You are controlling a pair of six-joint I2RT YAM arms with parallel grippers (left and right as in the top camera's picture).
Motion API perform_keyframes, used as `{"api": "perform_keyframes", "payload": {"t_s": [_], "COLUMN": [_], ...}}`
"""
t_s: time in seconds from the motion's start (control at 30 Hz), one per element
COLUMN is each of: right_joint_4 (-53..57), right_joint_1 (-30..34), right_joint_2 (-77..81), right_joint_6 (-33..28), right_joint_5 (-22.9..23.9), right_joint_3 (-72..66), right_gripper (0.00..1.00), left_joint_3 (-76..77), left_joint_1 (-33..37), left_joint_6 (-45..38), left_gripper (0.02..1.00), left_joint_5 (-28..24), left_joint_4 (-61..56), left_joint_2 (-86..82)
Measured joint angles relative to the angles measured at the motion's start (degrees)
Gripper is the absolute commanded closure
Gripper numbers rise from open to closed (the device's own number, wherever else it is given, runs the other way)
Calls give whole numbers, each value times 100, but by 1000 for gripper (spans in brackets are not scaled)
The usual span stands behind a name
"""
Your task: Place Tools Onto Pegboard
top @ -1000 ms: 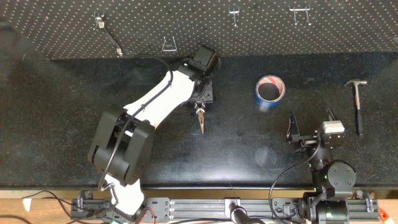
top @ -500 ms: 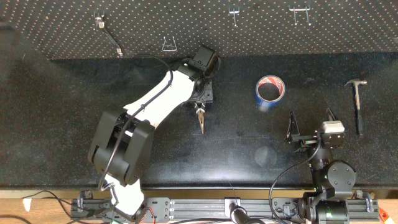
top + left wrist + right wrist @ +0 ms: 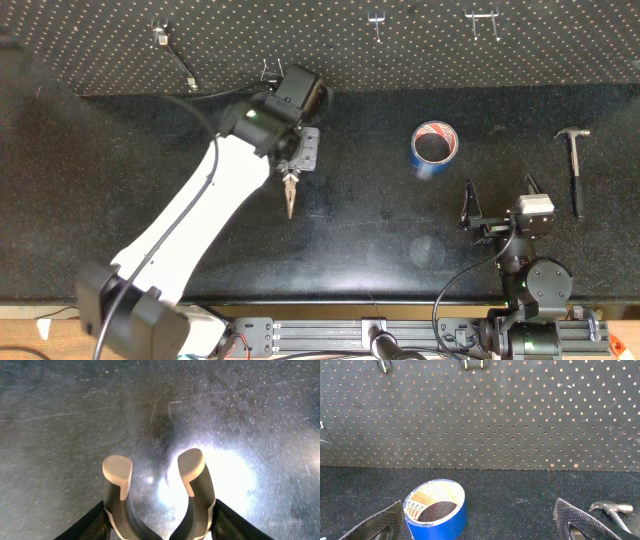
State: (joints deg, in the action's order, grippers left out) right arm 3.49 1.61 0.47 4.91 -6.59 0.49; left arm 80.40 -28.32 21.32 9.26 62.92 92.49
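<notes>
A black, speckled table (image 3: 400,240) runs up to a dark pegboard (image 3: 420,55) along its far edge. Wire hooks stand on the board: a triangular hook (image 3: 268,68), a middle hook (image 3: 376,20) and a right hook (image 3: 483,22). A thin dark item (image 3: 178,60) hangs at the left; what it is cannot be told. The left gripper (image 3: 294,170) is near the board, just below the triangular hook, and its fingers are pinched on the pliers (image 3: 291,195). The pliers' long axis runs almost straight up and down the top view. Their free end points back toward the arm bases, away from the pegboard, leaning a little left. In the left wrist view, two curved handles (image 3: 117,477) with pale tips stick out past the dark fingers, a gap between them, above the bare table. The head of the tool is hidden. The left arm's own wrist lies between the pliers and the board. A blue tape roll (image 3: 434,146) stands hole upward, well apart to the right. A hammer (image 3: 575,170) lies farther right, head toward the pegboard and handle toward the bases. The right gripper (image 3: 500,197) is low near its base with its fingers spread wide, facing the tape roll and the board.
</notes>
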Motion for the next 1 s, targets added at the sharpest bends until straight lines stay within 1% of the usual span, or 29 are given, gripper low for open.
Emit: {"api": "perform_keyframes", "payload": {"t_s": [0.1,0.2,0.27,0.3,0.33,0.37,0.4,0.43,0.5,0.53,0.63,0.73,0.8,0.87,0.97,1.0], "right_joint_4": [0,0,0,0,0,0,0,0,0,0,0,0,0,0,0,0], "right_joint_1": [0,0,0,0,0,0,0,0,0,0,0,0,0,0,0,0], "right_joint_2": [0,0,0,0,0,0,0,0,0,0,0,0,0,0,0,0], "right_joint_6": [0,0,0,0,0,0,0,0,0,0,0,0,0,0,0,0], "right_joint_5": [0,2,0,0,0,0,2,0,0,2,2,2,2,2,2,2], "right_joint_3": [-2,-2,-2,-2,-2,-2,-2,0,-2,-2,-2,0,-2,0,-2,-2], "right_gripper": [25,25,25,25,27,25,27,25,25,25,25,25,25,25,25,25], "left_joint_3": [0,-7,-164,-402,-476,-874,-992,-1141,-1228,-1252,-1283,-1296,-1300,-1300,-1300,-1300], "left_joint_1": [0,0,-7,-31,-39,-44,-44,-46,-44,-44,-44,-44,-44,-11,354,544], "left_joint_6": [-59,-122,-260,-315,-341,-356,-369,-398,-507,-592,-688,-1073,-1294,-1436,-1532,-1539], "left_gripper": [989,989,991,989,989,989,991,991,993,993,991,991,991,993,989,989], "left_joint_5": [118,249,354,494,590,730,852,1027,1316,1565,1947,2435,2544,2632,2610,2518], "left_joint_4": [463,437,-107,-686,-876,-1757,-2149,-2787,-3515,-3941,-4439,-5099,-5462,-5547,-5567,-5569], "left_joint_2": [-577,-1300,-1495,-1504,-1486,-1467,-1438,-1412,-1235,-984,-734,-730,-730,-730,-730,-730]}}
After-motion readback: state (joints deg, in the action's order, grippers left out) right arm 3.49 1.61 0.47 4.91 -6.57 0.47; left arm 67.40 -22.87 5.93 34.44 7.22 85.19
